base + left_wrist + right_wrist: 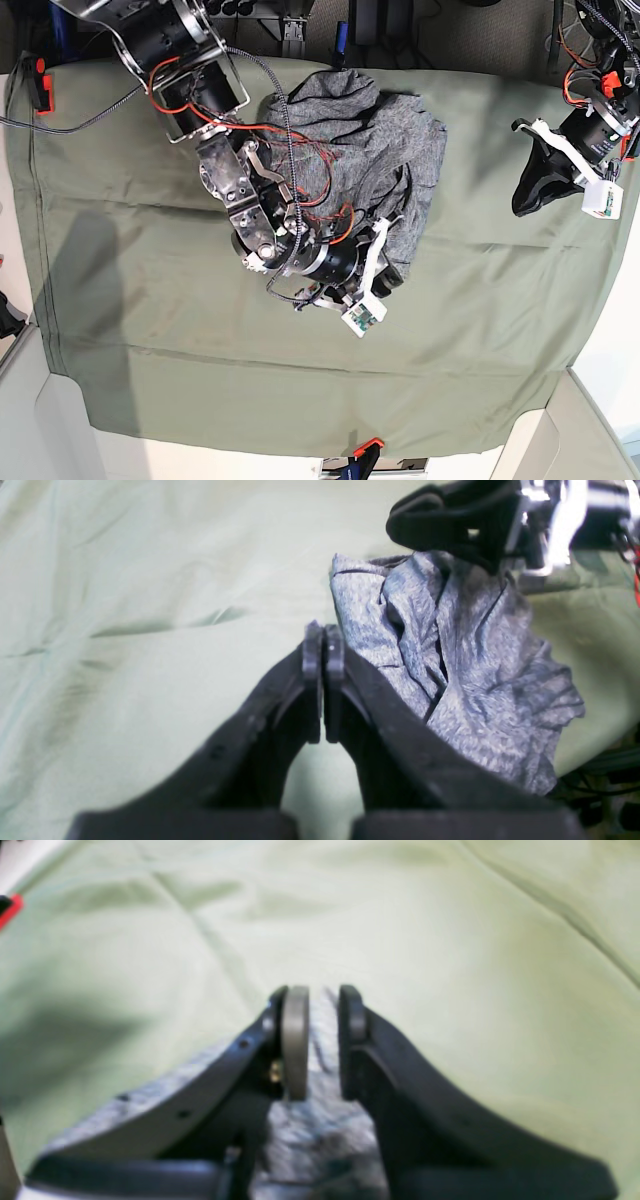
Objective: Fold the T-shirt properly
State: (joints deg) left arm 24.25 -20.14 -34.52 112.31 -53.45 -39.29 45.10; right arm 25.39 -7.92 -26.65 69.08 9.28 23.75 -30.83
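The crumpled heather-grey knit T-shirt (pixel 450 670) lies bunched on the olive-green cloth (pixel 130 200); the right jaws (pixel 322 1040) are part open above it, its lower part hidden by the arm. The left jaws (pixel 324 680) are closed, empty, well apart.

Base view: looked straight down from overhead on the whole olive-green table cloth (pixel 150 300). Left wrist view: stood low at 3 o'clock, faced across toward the T-shirt (pixel 465 680), moderately near. Right wrist view: sat very close above the T-shirt, blurred. All three shared cloth and T-shirt.
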